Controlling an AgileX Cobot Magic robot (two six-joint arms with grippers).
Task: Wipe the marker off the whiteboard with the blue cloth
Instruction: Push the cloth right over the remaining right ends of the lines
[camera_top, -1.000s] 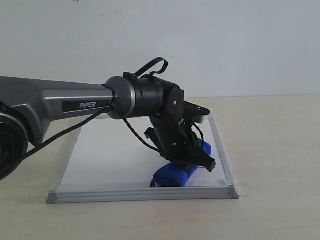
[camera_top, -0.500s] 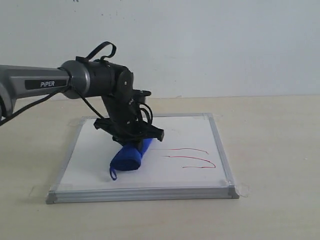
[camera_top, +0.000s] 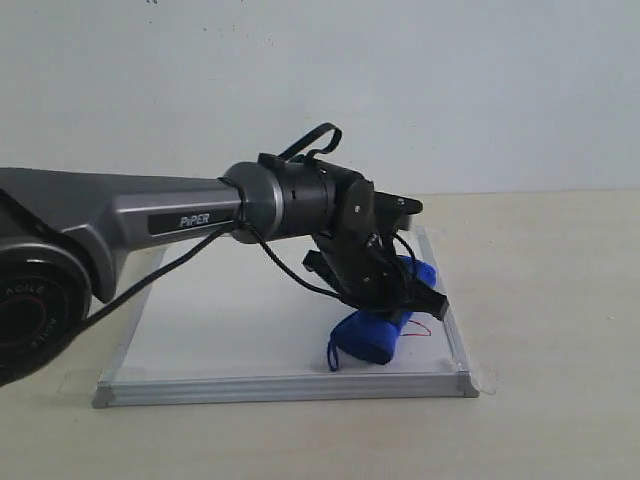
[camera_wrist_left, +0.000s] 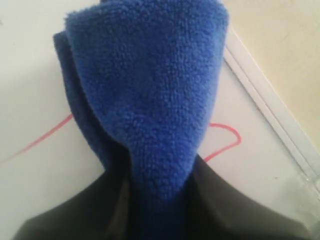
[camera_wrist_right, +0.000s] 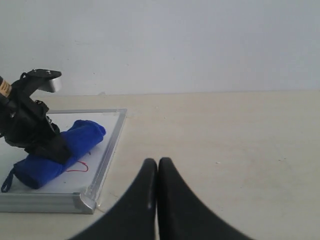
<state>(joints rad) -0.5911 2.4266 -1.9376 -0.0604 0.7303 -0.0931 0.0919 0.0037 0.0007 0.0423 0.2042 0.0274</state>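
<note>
Your left gripper (camera_top: 392, 298) has swept from mid-board to the right frame (camera_top: 452, 325), clamped on the blue cloth (camera_top: 368, 336), which lies on the whiteboard (camera_top: 210, 310) near its front right corner. A curl of marker (camera_top: 421, 329) shows between cloth and frame. Your right gripper (camera_wrist_right: 158, 172), fingers pressed together, hangs over the table (camera_wrist_right: 240, 150) beyond that frame.

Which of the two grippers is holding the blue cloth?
The left gripper: its jaws clamp the blue cloth on the whiteboard, near a red marker line. The right gripper is shut on nothing, away from the board.
</note>
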